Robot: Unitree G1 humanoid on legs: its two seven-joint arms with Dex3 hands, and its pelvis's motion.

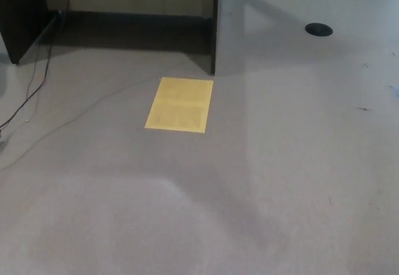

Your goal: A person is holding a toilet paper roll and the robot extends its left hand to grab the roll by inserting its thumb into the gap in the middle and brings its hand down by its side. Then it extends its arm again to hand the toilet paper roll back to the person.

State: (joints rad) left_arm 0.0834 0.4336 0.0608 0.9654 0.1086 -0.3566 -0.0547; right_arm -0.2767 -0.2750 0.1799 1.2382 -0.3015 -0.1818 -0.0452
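Fingers and roll were out of frame, so we couldn't tell their state. We read no writing on the yellow sheet point(179, 105); grey floor point(262, 194) lay open up to the dark panel point(216, 25).

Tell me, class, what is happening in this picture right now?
Nothing is being handled at this moment. The head view shows only a grey floor with a yellow sheet lying flat on it, a dark round disc further back, a thin cable at the left, and dark furniture panels behind. No robot hand, person or toilet paper roll is in view.
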